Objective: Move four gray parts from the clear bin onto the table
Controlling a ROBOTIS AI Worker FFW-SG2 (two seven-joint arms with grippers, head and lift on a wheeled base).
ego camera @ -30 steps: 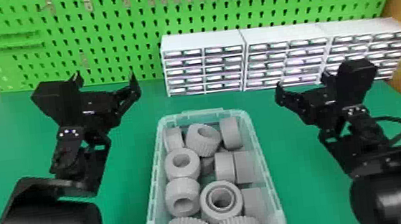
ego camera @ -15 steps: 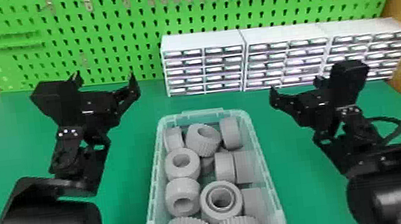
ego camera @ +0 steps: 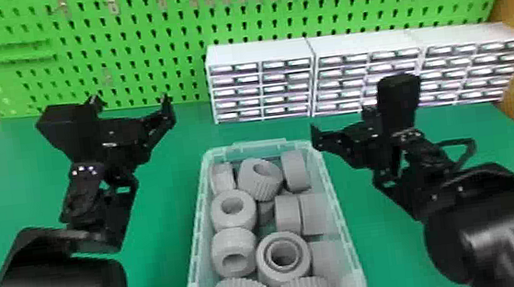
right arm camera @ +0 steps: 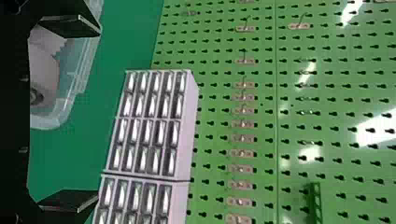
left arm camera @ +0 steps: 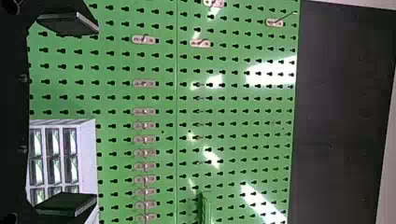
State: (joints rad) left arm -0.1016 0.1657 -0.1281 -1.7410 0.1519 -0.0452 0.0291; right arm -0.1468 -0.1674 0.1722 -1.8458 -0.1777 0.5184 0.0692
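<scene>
Your left gripper (ego camera: 132, 106) is found released and empty, its fingers wide apart, over the table (ego camera: 168, 266) to the left of the bin (ego camera: 261, 144); your right gripper (ego camera: 342, 124) is likewise spread and empty, near the bin's far right corner. The gray parts (ego camera: 232, 210) you are to move lie in the bin – heaped together, some with their round holes facing up, others on their sides – and beyond it the drawer units (ego camera: 259, 51) stand in a row before the pegboard (ego camera: 155, 32).
</scene>
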